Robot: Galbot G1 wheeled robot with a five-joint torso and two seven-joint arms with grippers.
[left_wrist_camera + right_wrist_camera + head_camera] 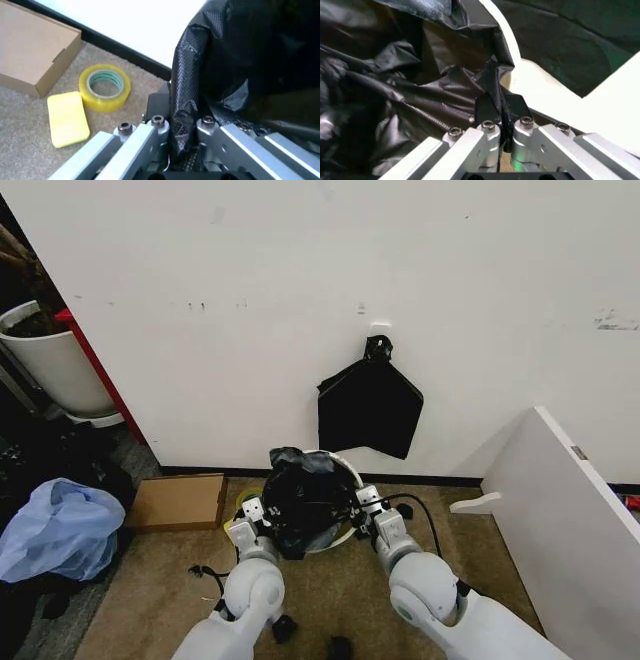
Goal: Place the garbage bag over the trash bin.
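The garbage bag lies bunched over the trash bin near the wall. Left pincer and right pincer each pinch its edge — best to spread both sides evenly, pulling the film down past the rim.

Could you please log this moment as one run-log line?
left gripper: shut on garbage bag | right gripper: shut on garbage bag | trash bin: partly covered
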